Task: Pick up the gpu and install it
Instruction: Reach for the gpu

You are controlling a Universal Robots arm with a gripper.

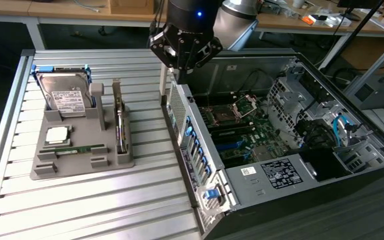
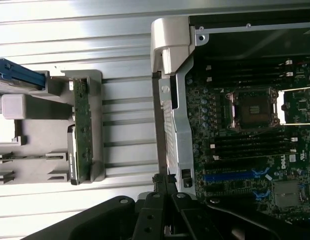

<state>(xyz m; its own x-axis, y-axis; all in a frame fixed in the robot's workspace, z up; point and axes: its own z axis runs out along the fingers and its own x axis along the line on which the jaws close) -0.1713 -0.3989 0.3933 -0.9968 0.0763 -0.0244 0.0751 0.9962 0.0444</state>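
- The gripper (image 1: 180, 74) hangs in the upper middle of the exterior view, over the near wall of the open computer case (image 1: 199, 165). Its fingers are pressed together and nothing is between them.
- In the wrist view the closed fingertips of the gripper (image 2: 165, 184) meet above the top edge of that case wall, between the holder side and the board side.
- The gpu (image 1: 120, 122) stands on its long edge in a slot of the grey holder tray (image 1: 78, 162), left of centre in the exterior view, apart from the gripper. In the wrist view its green board (image 2: 83, 131) sits upright in the tray slot, untouched.
- The same tray carries the hard drive (image 1: 65, 97), a processor chip (image 1: 57, 134) and a RAM stick (image 1: 78, 149), all on the slatted table (image 1: 92, 210).
- Inside the case the motherboard (image 1: 242, 127) lies exposed; its blue expansion slot (image 2: 235, 176) looks bare, with no card in it.
- Judged from this, no part of the task is done: the card is neither grasped nor lifted, and both the pick-up and the installation are left.
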